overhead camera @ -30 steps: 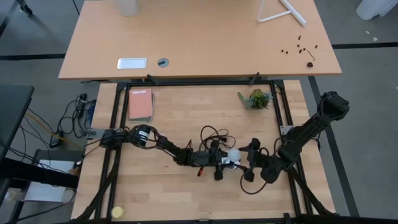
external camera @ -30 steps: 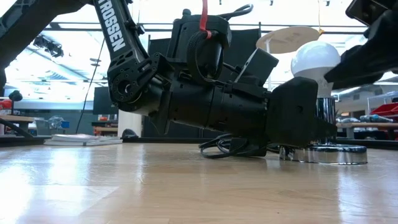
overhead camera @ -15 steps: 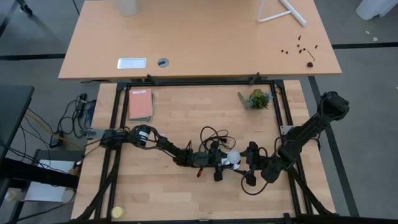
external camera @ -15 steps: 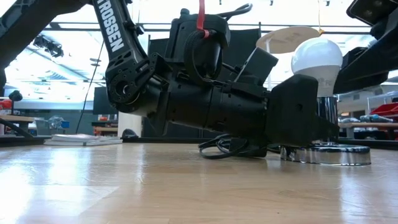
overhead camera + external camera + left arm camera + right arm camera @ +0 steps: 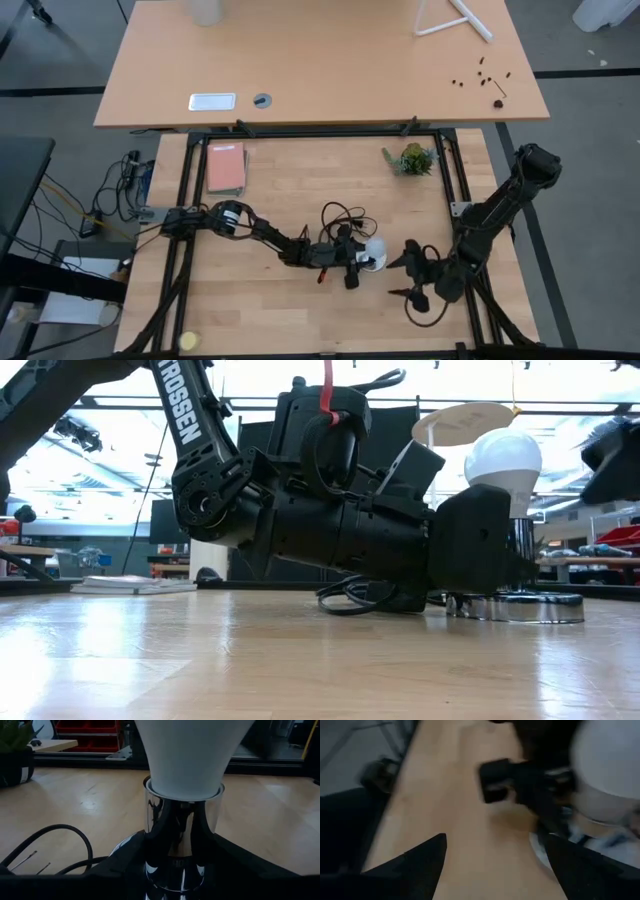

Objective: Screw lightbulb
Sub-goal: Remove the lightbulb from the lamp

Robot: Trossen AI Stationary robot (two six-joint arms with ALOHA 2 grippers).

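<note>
The white lightbulb (image 5: 375, 250) stands upright with its base in the chrome socket (image 5: 182, 835), whose round disc (image 5: 515, 607) rests flat on the wooden table. My left gripper (image 5: 360, 262) lies low over the table, coming from the left, and is shut on the socket below the bulb (image 5: 503, 458). My right gripper (image 5: 396, 278) stands open to the right of the bulb and a little nearer, clear of it. In the right wrist view the bulb (image 5: 610, 765) shows beyond the open fingers, blurred. My left gripper pinches the socket's chrome stem (image 5: 172, 845) between its two fingers (image 5: 125, 867), just under the bulb's neck. The fingers come nearly level from the table's left, one on each side of the stem. The socket stands upright with its disc on the table.
The socket's black cord (image 5: 340, 215) loops behind the left gripper. A small potted plant (image 5: 412, 158) sits at the far right and a pink notebook (image 5: 226, 167) at the far left. A yellow ball (image 5: 188, 341) lies at the near left corner.
My right gripper has drawn back from the bulb toward the table's near right and has swung about, so its fingers no longer flank the bulb. The bulb stays upright in the socket, and my left gripper has kept still.
</note>
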